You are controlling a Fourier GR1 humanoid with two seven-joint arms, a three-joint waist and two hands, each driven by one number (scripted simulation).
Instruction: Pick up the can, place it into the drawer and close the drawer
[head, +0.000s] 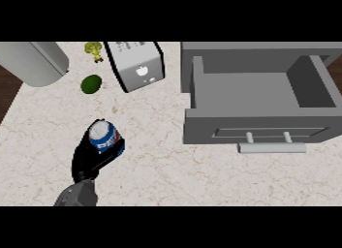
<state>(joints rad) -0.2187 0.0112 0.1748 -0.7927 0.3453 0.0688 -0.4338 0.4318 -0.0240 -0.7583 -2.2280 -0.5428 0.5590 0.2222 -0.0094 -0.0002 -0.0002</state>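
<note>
The left robot hand (86, 157) comes in from the lower edge with its fingers curled round the blue can (105, 138). The can sits upright against the palm, at about one o'clock of the hand. Whether it is lifted off the tabletop (44, 145) cannot be told. The grasp looks made — carrying, placing and closing appear to be left. The drawer (259, 92) stands pulled open, well apart at about two o'clock of the can, its bar handle (272, 147) toward the near edge. The right robot hand shows nowhere.

Blue can (105, 138), grey drawer (259, 125), veined beige counter (173, 174).
</note>
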